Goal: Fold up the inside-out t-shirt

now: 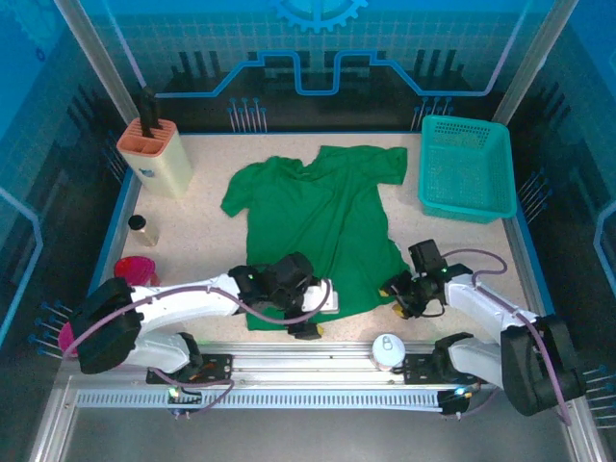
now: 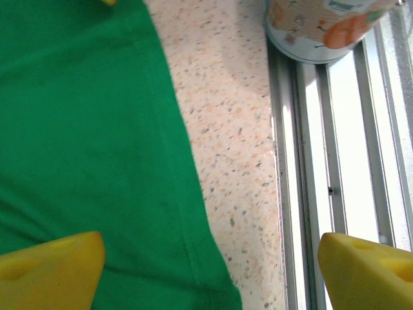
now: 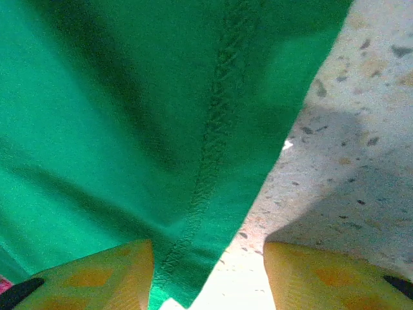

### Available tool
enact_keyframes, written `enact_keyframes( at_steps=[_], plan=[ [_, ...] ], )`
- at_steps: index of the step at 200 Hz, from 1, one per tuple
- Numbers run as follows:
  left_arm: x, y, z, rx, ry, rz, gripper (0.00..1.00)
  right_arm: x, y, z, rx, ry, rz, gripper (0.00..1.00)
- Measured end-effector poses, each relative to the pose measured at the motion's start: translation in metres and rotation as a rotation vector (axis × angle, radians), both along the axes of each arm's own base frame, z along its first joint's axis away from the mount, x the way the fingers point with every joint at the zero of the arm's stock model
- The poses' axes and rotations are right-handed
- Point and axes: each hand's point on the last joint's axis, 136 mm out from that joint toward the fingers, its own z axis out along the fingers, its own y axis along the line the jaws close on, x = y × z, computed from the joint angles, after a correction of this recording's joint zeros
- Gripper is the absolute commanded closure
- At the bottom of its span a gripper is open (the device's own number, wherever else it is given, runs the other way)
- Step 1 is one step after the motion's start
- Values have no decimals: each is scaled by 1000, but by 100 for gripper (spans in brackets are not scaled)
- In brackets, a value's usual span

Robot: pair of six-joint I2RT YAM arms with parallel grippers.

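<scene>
Runs along the near edge: metal rail (image 1: 289, 364). Stands on the rail itself, toward the right end: white container (image 1: 387, 348), cropped in the left wrist view to a lower rim and part of an orange fruit print.

Just beyond the rail, left gripper (image 1: 318, 310): hangs released, jaws wide apart, one yellow finger (image 2: 51, 268) over the inside-out t-shirt (image 2: 84, 129), the other over the rail itself. Straddles the shirt's seamed edge and a strip of speckled table (image 2: 226, 97).

Slightly farther from the rail, toward its right end, right gripper (image 1: 393, 299): hovers low at the shirt's near right corner, jaws parted, not clenched. Between its yellow fingers (image 3: 97, 278), the pointed corner with its stitched seam, close along one of them, bare table beside the other. Cannot tell whether cloth touches a pad; lower part of that view blurred.

Farther out from the rail, the green shirt: lies spread mid-table, hem toward the rail, collar and sleeves away from it. Near left stretch of hem covered by the left arm's wrist in the top view; neck label not made out.

Farthest from the rail: teal basket (image 1: 467, 168) opposite its right end, near a sleeve but apart; cream knife block (image 1: 154, 154) opposite its left end. Between block and rail, a small bottle (image 1: 144, 229) and something pink (image 1: 135, 269), too small to identify
</scene>
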Motion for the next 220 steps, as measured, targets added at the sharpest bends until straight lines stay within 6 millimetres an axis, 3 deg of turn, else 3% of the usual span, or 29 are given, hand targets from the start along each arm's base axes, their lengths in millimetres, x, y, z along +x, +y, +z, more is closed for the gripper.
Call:
enact_keyframes(
  at_steps=[41,58,71,85,92,115,141,147,161,172,220],
  plan=[
    [-4,-21,-16,16,-94,-77,17,-7,-2,-5,-8,54,-76,79],
    [-5,-25,-29,50,-122,-99,18,-9,-4,-5,-10,71,-104,83],
    [-4,-28,-38,75,-138,-111,18,-7,-2,-4,1,69,-121,81],
    [-2,-30,-45,91,-155,-115,18,-2,10,0,61,47,-114,60],
    [0,-31,-47,95,-163,-113,21,0,16,3,88,39,-107,55],
    [6,-35,-50,104,-189,-115,40,7,27,11,145,10,-104,54],
    [13,-41,-51,109,-188,-106,42,6,32,14,164,12,-97,55],
    [15,-41,-52,109,-188,-101,42,6,33,14,165,13,-96,59],
    [17,-41,-52,113,-187,-95,42,5,33,14,165,13,-93,84],
    [18,-40,-53,113,-188,-92,42,5,34,14,167,19,-99,95],
    [24,-50,-45,66,-191,-41,30,9,32,34,172,-44,-119,96]
  ],
)
